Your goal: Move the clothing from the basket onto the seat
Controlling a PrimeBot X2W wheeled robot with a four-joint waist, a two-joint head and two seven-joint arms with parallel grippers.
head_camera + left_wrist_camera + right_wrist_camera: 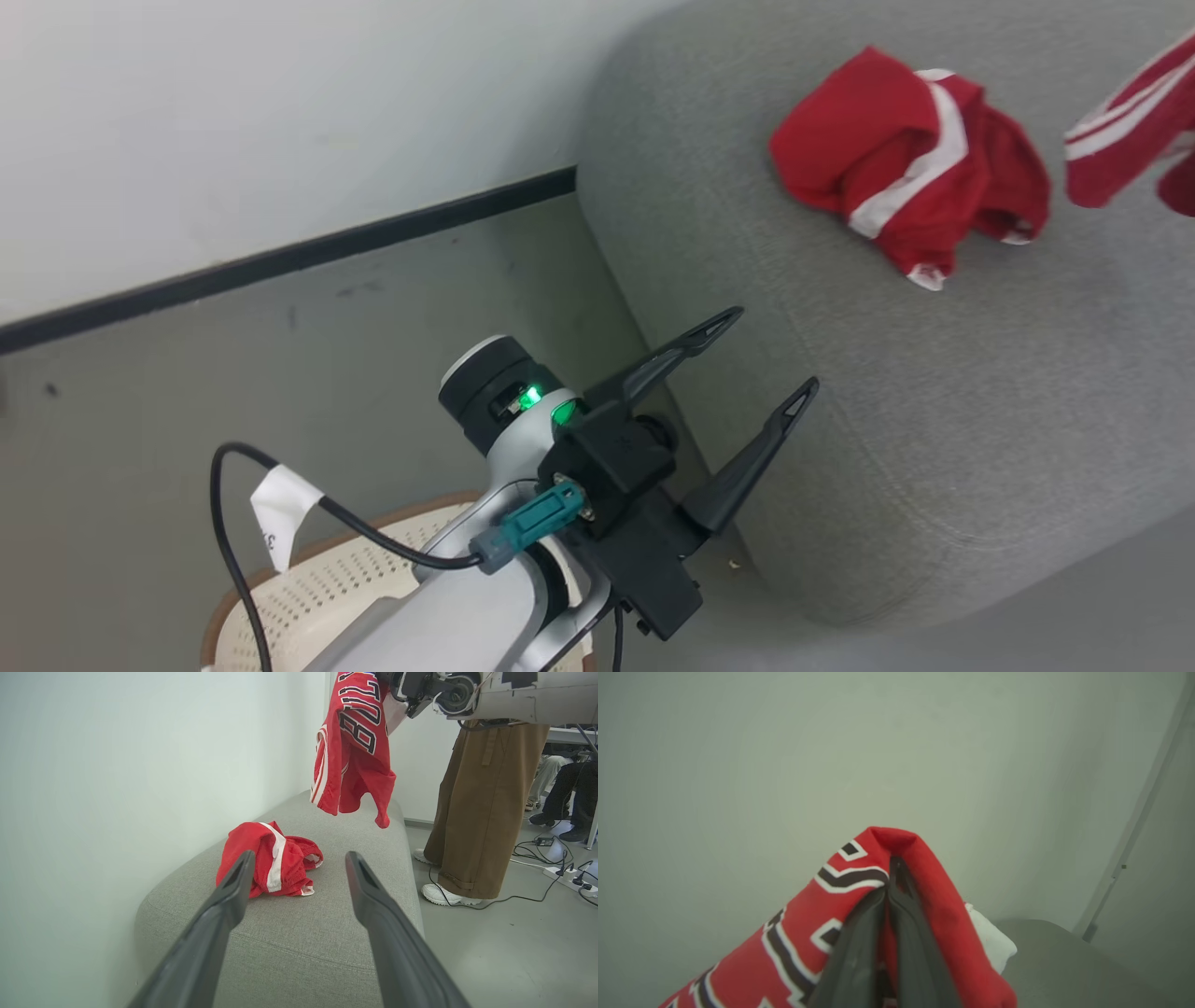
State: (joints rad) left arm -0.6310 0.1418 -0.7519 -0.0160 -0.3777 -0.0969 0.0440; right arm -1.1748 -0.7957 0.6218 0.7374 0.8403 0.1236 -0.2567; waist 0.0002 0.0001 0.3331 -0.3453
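Left gripper [775, 347]: fingers spread wide, nothing between them, touching nothing. It hangs at the near end of the seat [934, 392] and points along the cushion.

Right gripper [893, 877]: fingers pressed together, pinching a fold of the jersey [355, 742]. The jersey hangs free above the seat, its lower edge clear of the cushion.

Basket [308, 583]: on the floor below the left arm, near the seat's end. The arm covers most of it, so I cannot tell what is in it.

Count: two red garments.
- The striped garment [910, 163] lies crumpled on the seat, toward the wall side.
- The jersey is held aloft and shows dark, white-outlined letters.

One basket, one seat.

A person in brown trousers [481, 812] and white shoes stands on the floor beside the seat.
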